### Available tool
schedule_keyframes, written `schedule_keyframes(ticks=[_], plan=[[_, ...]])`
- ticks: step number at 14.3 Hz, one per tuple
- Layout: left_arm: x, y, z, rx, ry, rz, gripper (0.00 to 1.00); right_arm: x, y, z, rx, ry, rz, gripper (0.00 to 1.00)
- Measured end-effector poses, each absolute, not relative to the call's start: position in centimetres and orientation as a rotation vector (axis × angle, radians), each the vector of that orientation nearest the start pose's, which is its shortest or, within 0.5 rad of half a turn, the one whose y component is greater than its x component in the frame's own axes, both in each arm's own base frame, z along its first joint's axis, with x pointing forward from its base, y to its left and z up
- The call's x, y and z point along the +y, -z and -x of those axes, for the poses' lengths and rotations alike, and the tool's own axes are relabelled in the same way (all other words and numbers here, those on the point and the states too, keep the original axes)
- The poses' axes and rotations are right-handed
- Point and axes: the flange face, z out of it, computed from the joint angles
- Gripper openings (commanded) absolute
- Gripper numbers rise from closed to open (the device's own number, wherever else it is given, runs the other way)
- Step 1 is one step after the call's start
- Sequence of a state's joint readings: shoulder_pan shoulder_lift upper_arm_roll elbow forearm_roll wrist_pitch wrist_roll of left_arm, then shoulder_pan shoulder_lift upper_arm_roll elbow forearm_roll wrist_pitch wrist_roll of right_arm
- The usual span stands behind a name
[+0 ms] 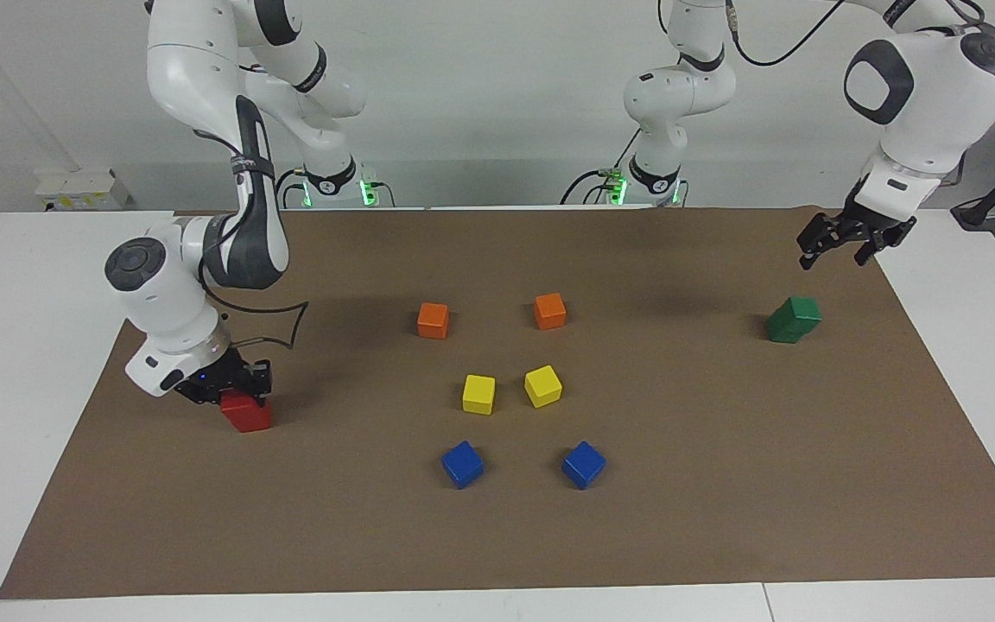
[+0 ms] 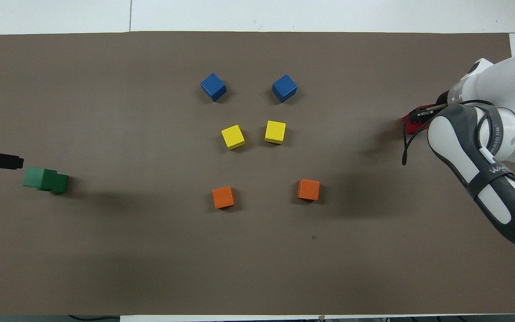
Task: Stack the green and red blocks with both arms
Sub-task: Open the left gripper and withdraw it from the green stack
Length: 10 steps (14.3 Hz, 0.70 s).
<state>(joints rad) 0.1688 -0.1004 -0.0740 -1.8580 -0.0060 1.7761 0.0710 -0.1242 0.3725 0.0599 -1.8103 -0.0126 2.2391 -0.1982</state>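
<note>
Right pincer (image 1: 234,390) clamps the top glossy red cube (image 1: 246,412), squarely over its twin; left pincer (image 1: 845,243) hangs wide above the stacked dark green cubes (image 1: 794,319).

Two arms of identical build: glossy white rounded shells, dark grey circular joint caps, and a dark grey panel along one link carrying small white lettering. Black bands ring the lower joints near each base, where green indicator lights glow. Black cables run loosely outside the shells — one loops off the right arm's forearm, another trails down the left arm's upper links. Each end effector is small, black, with two fingers and outer links.
</note>
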Motion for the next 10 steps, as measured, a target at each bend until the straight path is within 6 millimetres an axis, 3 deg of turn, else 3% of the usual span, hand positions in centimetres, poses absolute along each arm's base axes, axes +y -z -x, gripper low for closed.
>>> schedule_keyframes(ticks=[3, 5, 10], plan=[[3.7, -61.1, -52.9, -0.065, -0.024, 3.155, 1.0, -4.5, -34.3, -64.6, -0.214, 0.091, 3.129, 0.67], [3.8, -63.0, -53.3, -0.067, -0.033, 3.159, 1.0, -4.4, -33.4, -64.3, -0.214, 0.065, 3.127, 1.0], [3.8, -62.4, -54.5, -0.064, -0.056, 3.176, 1.0, -4.4, -31.8, -63.9, -0.214, 0.042, 3.125, 1.0]])
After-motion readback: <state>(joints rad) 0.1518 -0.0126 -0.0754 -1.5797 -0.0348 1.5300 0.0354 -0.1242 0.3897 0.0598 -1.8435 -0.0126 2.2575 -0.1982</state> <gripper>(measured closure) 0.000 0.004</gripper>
